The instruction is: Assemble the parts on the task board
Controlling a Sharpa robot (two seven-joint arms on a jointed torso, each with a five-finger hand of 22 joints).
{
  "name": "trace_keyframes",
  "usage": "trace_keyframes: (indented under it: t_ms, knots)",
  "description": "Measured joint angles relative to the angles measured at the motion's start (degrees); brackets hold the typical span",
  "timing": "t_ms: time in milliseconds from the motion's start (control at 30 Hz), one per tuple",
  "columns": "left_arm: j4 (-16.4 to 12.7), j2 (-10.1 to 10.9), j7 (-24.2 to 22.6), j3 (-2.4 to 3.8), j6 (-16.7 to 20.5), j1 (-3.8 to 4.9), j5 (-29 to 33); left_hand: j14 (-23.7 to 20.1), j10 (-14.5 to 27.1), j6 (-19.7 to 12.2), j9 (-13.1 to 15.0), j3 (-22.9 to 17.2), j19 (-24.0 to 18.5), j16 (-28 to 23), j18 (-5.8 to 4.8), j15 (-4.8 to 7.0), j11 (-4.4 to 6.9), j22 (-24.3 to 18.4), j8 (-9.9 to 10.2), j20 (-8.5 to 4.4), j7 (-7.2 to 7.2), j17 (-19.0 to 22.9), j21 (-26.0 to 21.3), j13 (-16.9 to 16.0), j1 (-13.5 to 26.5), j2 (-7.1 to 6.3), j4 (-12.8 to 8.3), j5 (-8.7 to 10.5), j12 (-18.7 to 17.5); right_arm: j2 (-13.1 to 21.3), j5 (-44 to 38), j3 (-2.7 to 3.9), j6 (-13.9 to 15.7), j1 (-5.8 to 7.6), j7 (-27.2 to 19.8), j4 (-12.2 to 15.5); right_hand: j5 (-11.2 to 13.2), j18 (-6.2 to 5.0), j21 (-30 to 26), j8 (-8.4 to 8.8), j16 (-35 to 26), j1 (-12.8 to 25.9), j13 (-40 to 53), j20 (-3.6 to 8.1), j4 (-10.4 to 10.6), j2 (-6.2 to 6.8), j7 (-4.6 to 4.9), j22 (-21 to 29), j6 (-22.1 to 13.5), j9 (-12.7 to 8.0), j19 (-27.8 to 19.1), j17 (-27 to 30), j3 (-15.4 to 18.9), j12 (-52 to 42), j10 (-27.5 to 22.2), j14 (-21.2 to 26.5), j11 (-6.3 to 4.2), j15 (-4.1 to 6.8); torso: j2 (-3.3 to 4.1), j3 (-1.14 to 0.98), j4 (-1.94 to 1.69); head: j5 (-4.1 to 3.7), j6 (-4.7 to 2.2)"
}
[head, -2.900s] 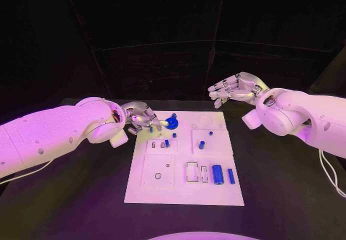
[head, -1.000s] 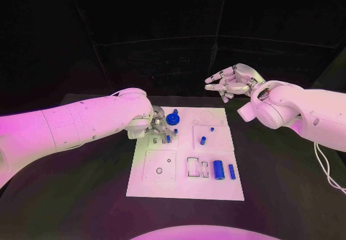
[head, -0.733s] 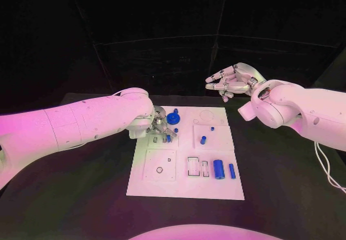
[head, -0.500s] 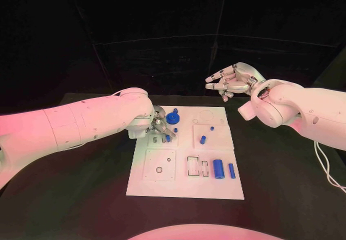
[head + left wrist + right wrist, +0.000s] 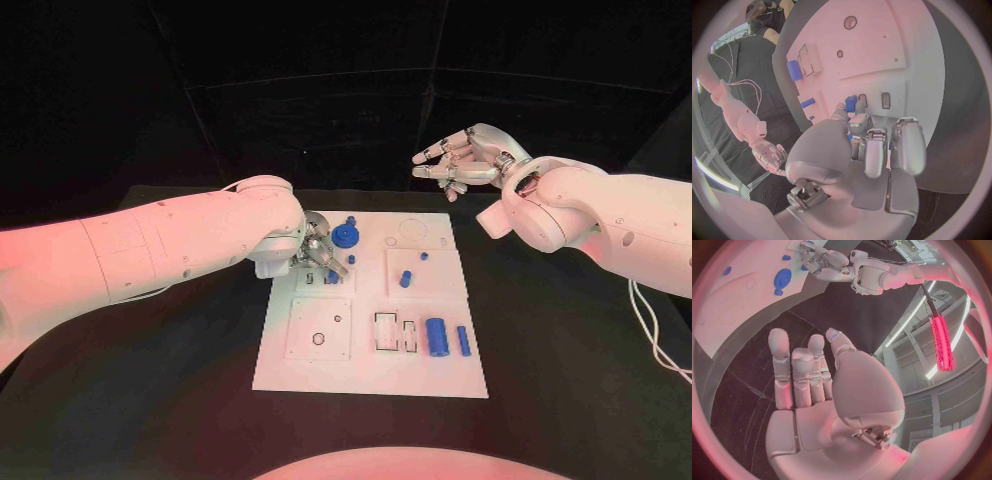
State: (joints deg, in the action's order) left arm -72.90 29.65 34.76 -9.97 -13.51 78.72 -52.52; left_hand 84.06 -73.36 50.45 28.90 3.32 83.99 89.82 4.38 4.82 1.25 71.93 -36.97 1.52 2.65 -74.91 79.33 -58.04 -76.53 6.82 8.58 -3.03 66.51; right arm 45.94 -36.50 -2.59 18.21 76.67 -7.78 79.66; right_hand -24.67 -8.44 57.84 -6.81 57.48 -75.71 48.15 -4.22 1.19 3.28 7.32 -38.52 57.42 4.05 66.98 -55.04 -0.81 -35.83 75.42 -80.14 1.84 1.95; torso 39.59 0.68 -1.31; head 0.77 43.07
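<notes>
A small blue peg (image 5: 851, 104) is seen just beyond the left hand (image 5: 320, 255), whose fingers (image 5: 907, 145) are curled together over the white rectangular task board (image 5: 361, 375); whether it is pinched cannot be told. The right hand (image 5: 462, 160) is held well apart, fingers loosely curled and empty.

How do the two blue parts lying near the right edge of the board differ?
The thick blue cylinder is wider and longer; the thin blue pin beside it is slimmer and shorter. The cylinder lies next to the board's rectangular slots; the pin lies nearer the task board edge. Both lie flat, parallel and untouched.
</notes>
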Motion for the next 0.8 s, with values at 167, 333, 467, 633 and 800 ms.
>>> trace_keyframes:
  t_ms: [167, 333, 467, 633, 800]
  knots:
    - [-0.7, 0.6, -0.2, 0.0, 0.6, 0.0, 1.3, -0.1, 0.5, -0.6, 0.0, -2.5, 0.0, 0.0, 0.0, 0.3, 0.52, -0.3, 0.2, -0.41, -0.25, 0.0, -0.3, 0.2, -3.5, 0.0, -0.6, 0.21, -0.2, -0.1, -0.2, 0.0, 0.0, 0.0, 0.1, -0.4, -0.3, 0.0, 0.0, 0.0, 0.0, 0.0, -0.1, -0.08, 0.0, 0.0, 0.0, 0.0, 0.0, 0.0, -0.1, 0.1, 0.0, 0.4, 0.0, 0.0, 0.0, 0.0, 0.01, 0.0, 0.0, -0.06, 0.15]
    - [-1.7, 1.5, -0.5, 0.0, 1.4, 0.0, 2.3, -0.1, 0.5, -0.8, 0.0, -5.4, 0.0, 0.0, 0.0, 0.3, 0.52, -0.4, 0.6, -0.41, -0.4, 0.0, -0.3, 0.9, -4.9, -0.54, 2.2, 0.38, -1.1, -0.3, -0.3, 0.0, -0.1, -0.01, 0.2, -0.7, -0.6, 0.0, 0.0, 0.0, -0.1, 0.0, -0.2, -0.18, 0.0, 0.0, 0.0, 0.0, 0.0, 0.0, -0.2, 0.1, 0.0, 0.4, -0.2, 0.0, 0.19, 0.0, 0.01, 0.0, -0.04, -0.07, 0.21]
    - [-2.9, 2.7, -1.0, 0.0, 2.7, -0.03, 2.8, -0.1, 0.3, -0.8, 0.0, -11.7, 0.0, 0.0, 0.0, 0.3, 0.36, -0.4, 0.2, -0.41, -0.4, 0.0, -0.6, 1.0, -2.0, -4.07, 3.8, 0.38, -1.1, -0.3, -0.3, 0.0, -0.1, -0.01, 0.3, -1.0, -0.6, 0.0, 0.0, 0.0, -0.2, 0.0, -0.2, -0.18, 0.0, 0.0, 0.0, 0.0, 0.0, 0.0, -0.2, 0.1, 0.0, 0.4, -0.2, 0.0, 0.21, 0.0, 0.01, -0.02, -0.08, -0.03, 0.25]
    - [-4.8, 4.2, -1.8, 0.0, 5.3, -0.05, 3.1, -0.1, 0.3, -1.0, 2.1, -21.3, 0.0, 0.0, 0.0, 0.3, 0.36, -0.5, -0.9, -0.41, -0.19, 0.0, -0.6, 1.0, 2.1, -8.11, 2.1, 0.09, -1.1, -0.4, -0.4, -0.01, -0.2, -0.01, 0.3, -1.3, -0.6, 0.0, 0.0, 0.0, -0.2, 0.0, -0.2, -0.18, 0.0, 0.0, 0.0, 0.0, 0.0, 0.0, -0.2, 0.2, 0.0, 0.4, -0.2, 0.0, 0.21, 0.0, -0.02, -0.03, -0.1, -0.02, 0.2]
    - [-6.7, 5.6, -2.6, 0.0, 8.5, -0.39, 2.5, -0.1, -0.1, -1.0, 2.5, -24.5, 0.0, 0.0, 0.0, 0.3, 0.63, -0.5, -1.2, -0.4, -0.19, 0.0, -0.8, 1.0, 3.7, -9.23, 1.6, 0.1, -1.1, -0.3, -0.4, -0.01, -0.3, -0.01, 0.3, -1.5, -0.6, 0.0, 0.0, 0.0, -0.2, 0.0, -0.4, -0.18, 0.0, 0.0, 0.0, 0.1, 0.0, 0.0, -0.2, 0.2, 0.0, 0.8, -0.2, 0.0, 0.21, 0.0, -0.03, -0.02, -0.15, 0.06, 0.13]
